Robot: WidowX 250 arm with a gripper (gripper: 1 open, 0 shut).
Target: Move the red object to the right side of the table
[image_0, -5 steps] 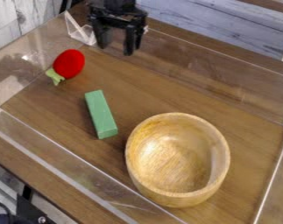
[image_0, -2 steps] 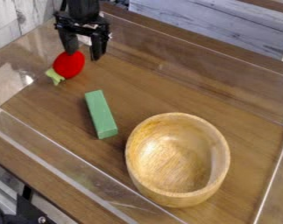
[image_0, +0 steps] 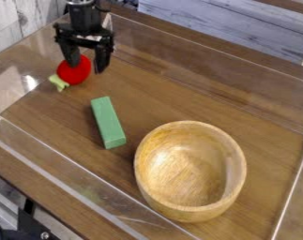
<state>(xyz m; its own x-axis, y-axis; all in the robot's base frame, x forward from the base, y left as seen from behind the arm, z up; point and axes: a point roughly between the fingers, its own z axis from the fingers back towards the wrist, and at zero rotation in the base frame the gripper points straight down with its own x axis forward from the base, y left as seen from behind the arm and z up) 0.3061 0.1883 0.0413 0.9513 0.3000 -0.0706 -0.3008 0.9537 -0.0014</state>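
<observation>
Now poised over the red object at the far left of the table, with the gripper pointing straight down and its two black fingers spread wide, straddling the top of the fruit. Nothing held yet: jaws fully apart, no squeeze on the red skin, and contact between pads and fruit impossible to confirm from this angle. Moved leftward and lower compared with a second ago, when hanging further right and well clear of the fruit near the back wall; half a second back, already nearly above it, so only a small final drop since. Means the approach is all but done and the grasp is the step at hand. Just left of and below the hand, the fruit's little light-green stem end pokes out toward the acrylic wall, close to the table's left edge. Right of and nearer than the hand, apart from the fruit, lies a green block, lengthwise and untouched. Further right again, well away from the hand, sits a wooden bowl, upright and apparently empty. Judged next: settle a touch lower, close on the rounded fruit, lift, then carry it across past block and bowl to the right side. Likely risk: round smooth toy slipping or rolling out if pinched too high.
</observation>
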